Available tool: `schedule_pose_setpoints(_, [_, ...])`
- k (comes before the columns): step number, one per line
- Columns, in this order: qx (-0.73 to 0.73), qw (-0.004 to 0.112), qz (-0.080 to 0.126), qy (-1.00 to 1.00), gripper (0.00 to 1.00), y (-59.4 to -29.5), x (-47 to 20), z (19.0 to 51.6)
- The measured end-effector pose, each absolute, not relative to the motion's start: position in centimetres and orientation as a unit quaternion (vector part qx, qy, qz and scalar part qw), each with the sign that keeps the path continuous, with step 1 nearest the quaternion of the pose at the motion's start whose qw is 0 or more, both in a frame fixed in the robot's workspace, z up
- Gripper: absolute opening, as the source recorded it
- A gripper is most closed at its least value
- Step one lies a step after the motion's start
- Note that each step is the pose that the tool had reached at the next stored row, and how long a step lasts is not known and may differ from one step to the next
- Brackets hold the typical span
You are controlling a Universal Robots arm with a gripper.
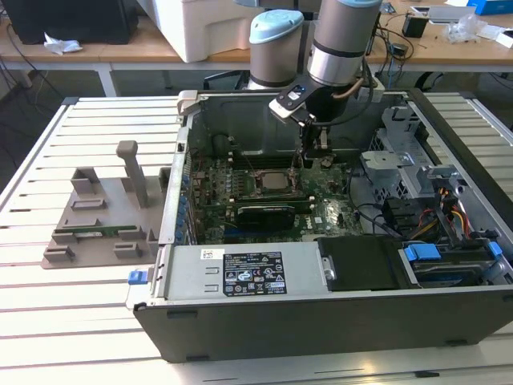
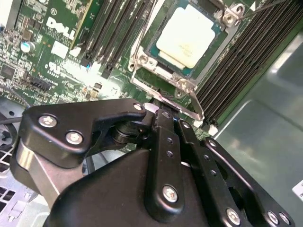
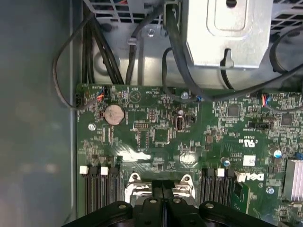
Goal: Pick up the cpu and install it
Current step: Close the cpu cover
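Observation:
The cpu [image 2: 189, 35], a flat square chip with a shiny silver top, lies inside the metal-framed socket [image 2: 142, 59] on the green motherboard. In the exterior view the cpu [image 1: 276, 181] sits in the middle of the open computer case. My gripper [image 1: 308, 163] hangs just to the exterior view's right of the socket, low over the board. In both wrist views its two black fingers [image 2: 163, 116] are pressed together with nothing visible between them. Their tips rest at the socket's edge by the thin metal lever [image 2: 195, 105]. The gripper [image 3: 162, 187] stands over the socket frame [image 3: 135, 178].
The case walls [image 1: 180, 200] surround the board. A drive cage [image 1: 401, 152] and loose cables [image 1: 449, 212] crowd the exterior view's right. Memory slots [image 2: 236, 71] flank the socket. A grey fixture [image 1: 96, 216] outside the case holds a green memory stick [image 1: 88, 234].

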State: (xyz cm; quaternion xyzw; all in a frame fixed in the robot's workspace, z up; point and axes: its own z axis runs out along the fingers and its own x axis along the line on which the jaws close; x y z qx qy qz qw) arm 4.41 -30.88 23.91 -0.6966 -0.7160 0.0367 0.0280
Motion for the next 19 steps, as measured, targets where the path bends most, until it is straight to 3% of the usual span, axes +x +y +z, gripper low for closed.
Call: schedule_pose_setpoints(19, [-0.697,0.028,0.037,-0.716,0.11,-30.9,1.1,23.7])
